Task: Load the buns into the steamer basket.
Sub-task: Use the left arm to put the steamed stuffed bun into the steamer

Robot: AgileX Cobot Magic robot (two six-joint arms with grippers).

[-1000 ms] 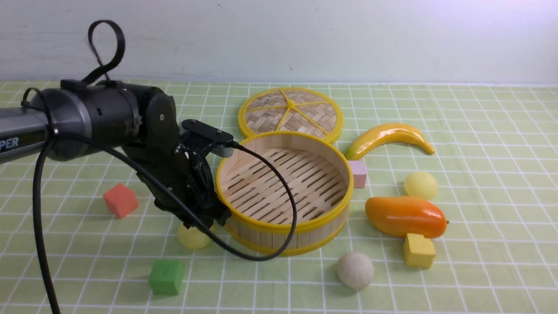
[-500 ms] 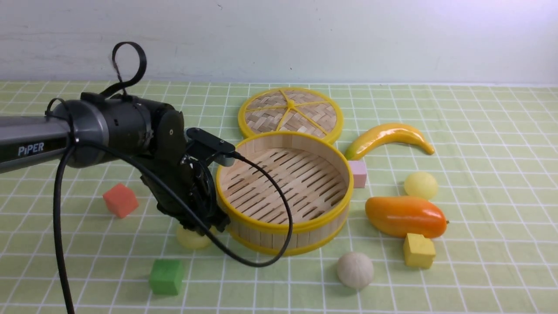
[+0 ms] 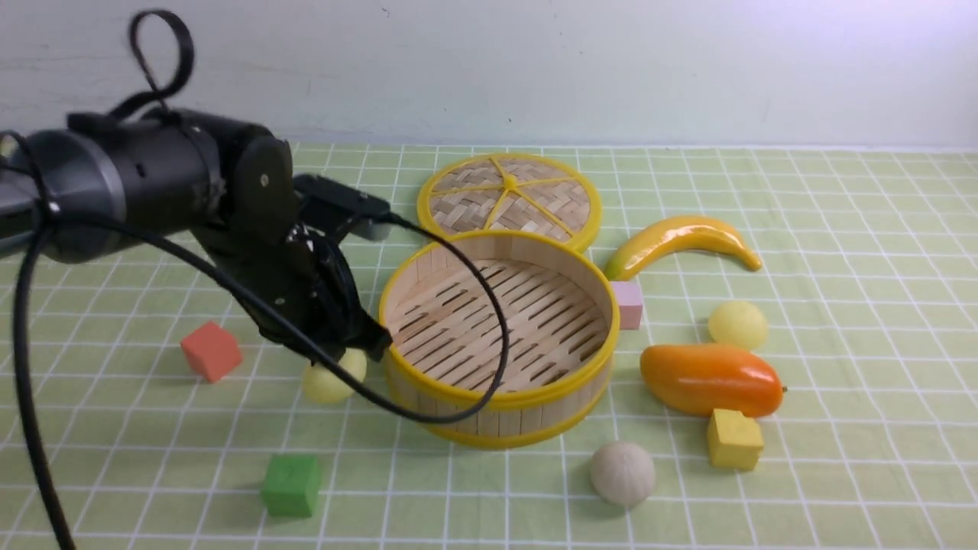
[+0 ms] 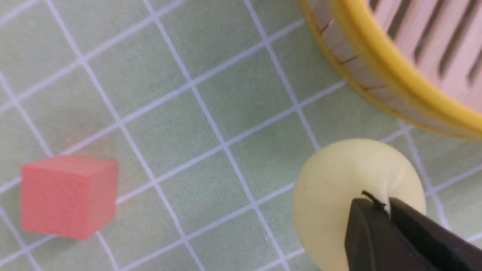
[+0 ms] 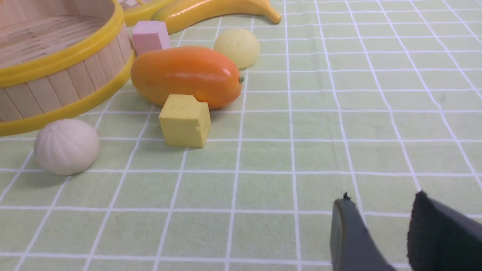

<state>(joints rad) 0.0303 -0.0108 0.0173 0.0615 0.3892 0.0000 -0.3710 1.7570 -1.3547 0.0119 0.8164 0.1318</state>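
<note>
Left end effector (image 3: 345, 357) (image 4: 381, 205) is clenched on a pale yellow bun (image 3: 327, 380) (image 4: 348, 188); in the left wrist view its dark fingers (image 4: 367, 237) sit nearly together and pinch the bun's skin into a pucker; bun is just beside the steamer basket (image 3: 535, 391) (image 4: 395, 75), at its outer left wall and below the rim; cannot tell if the bun is clear of the counter (image 3: 840, 473). Right end effector (image 5: 378, 209) shows only in its own wrist view, released, fingers (image 5: 350, 237) apart with nothing between them, low over the green checked cloth. Basket (image 5: 64, 56) stands upright at centre of the counter; all three buns are outside it. Second pale yellow bun (image 3: 737, 325) (image 5: 237, 48) lies right of the basket, behind the mango (image 3: 710, 378) (image 5: 184, 75); off-white pleated bun (image 3: 623, 473) (image 5: 66, 146) lies on the cloth in front of the basket, near its right front edge. Yellow cube (image 3: 733, 439) (image 5: 184, 120) is touching the mango's front; pink cube (image 3: 628, 304) (image 5: 150, 35) is against the basket's right wall; banana (image 3: 680, 241) (image 5: 211, 9) is behind it; woven lid (image 3: 508, 195) lies flat behind the basket; red cube (image 3: 212, 350) (image 4: 67, 195) is left of the held bun, apart from it; green cube (image 3: 290, 485) is nearer the camera.
</note>
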